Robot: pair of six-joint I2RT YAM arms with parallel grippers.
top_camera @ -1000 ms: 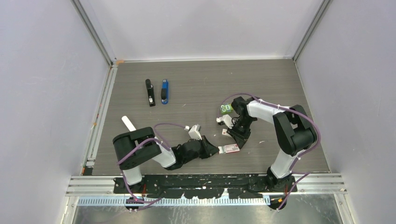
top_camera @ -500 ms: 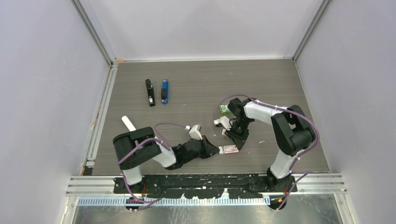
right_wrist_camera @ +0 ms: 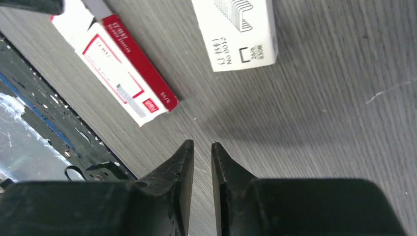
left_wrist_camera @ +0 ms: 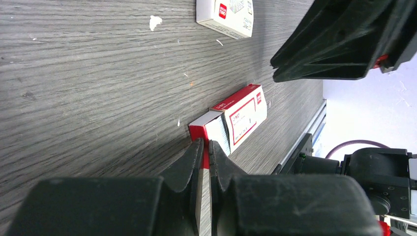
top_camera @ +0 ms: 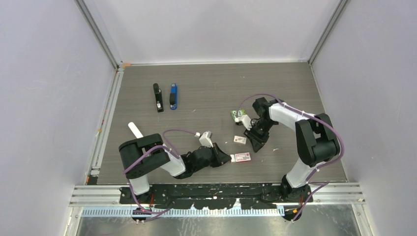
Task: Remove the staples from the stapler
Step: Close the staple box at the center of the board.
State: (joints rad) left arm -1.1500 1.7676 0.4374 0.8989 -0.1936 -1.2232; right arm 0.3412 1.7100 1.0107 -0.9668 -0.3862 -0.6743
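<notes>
Unloading seems not yet begun: black stapler [top_camera: 157, 97] and blue stapler [top_camera: 173, 96] lie well beyond the red box [top_camera: 242, 157], no staples showing. Left pincer [left_wrist_camera: 205, 145] is shut at that box's end; right pincer [right_wrist_camera: 202, 145], barely parted and empty, hovers near it. Next: close the right pincer.

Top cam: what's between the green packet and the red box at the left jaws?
One white box, roughly midway between the green packet and the red box, touching neither. The top view shows it.
</notes>
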